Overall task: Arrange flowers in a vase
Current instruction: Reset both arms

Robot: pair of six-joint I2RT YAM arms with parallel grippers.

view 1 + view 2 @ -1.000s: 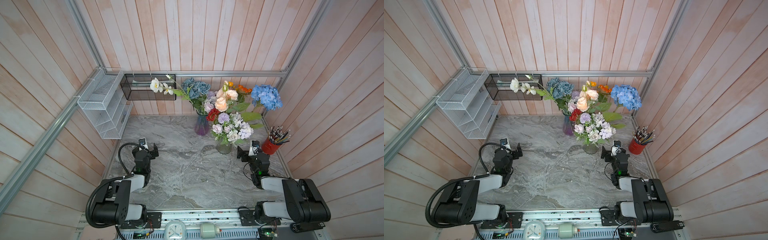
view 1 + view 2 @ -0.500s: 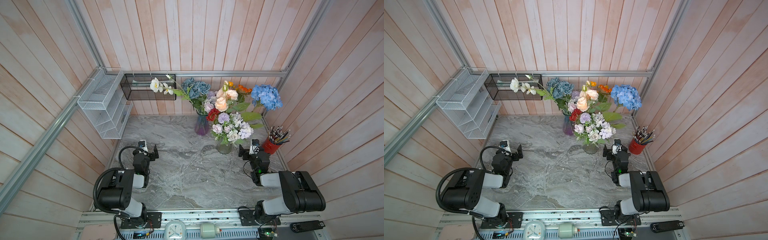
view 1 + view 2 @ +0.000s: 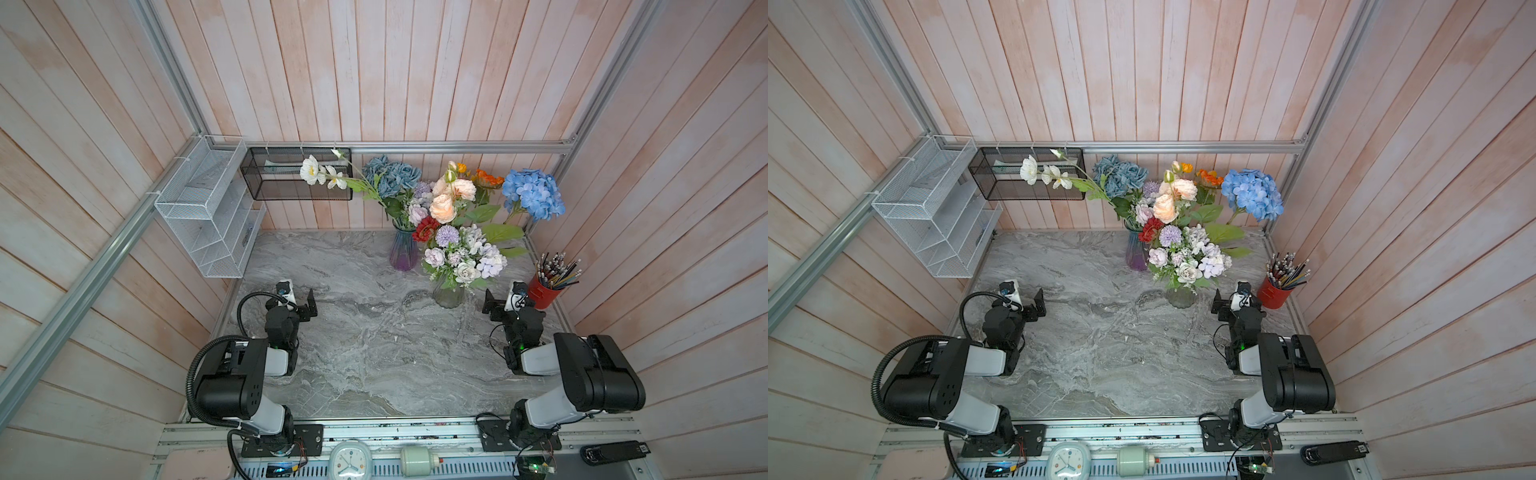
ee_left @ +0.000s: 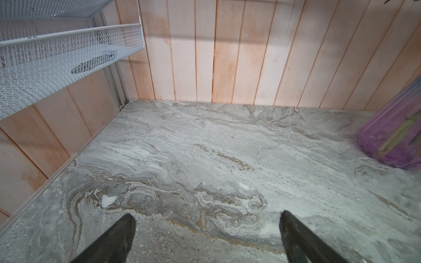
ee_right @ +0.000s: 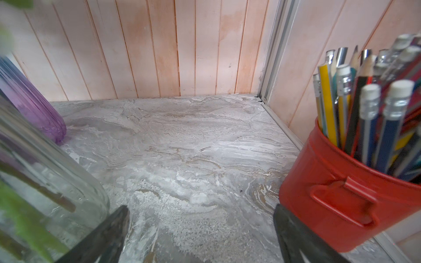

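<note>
- left claw (image 4: 207, 215) low over the left side of the counter (image 3: 374, 353); jaws spread wide, nothing between them but bare marble
- white wire rack (image 3: 208, 216) on the wall beside and above that claw
- flowers (image 3: 449, 208) all stand upright in two vases at the back right of the counter; none lie loose on the marble; all well apart from the left claw
- purple vase (image 3: 403, 253) nearer the back wall; carries the white stem (image 3: 322, 176) leaning left and the dusty-blue roses (image 3: 390, 178); only its base shows at the edge of the left wrist view
- clear vase (image 3: 448, 293) in front of it and slightly right; lilac-and-white bunch (image 3: 465, 257) over its mouth; peach roses (image 3: 451, 197) higher up
- blue hydrangea (image 3: 534, 197) farthest right; cannot tell which vase holds its stem
- right claw (image 5: 201, 207) low on the right side; jaws wide and empty; it sits between the clear vase and the red cup of pencils (image 5: 341, 193), near both; green stems show through the glass just beside one finger
</note>
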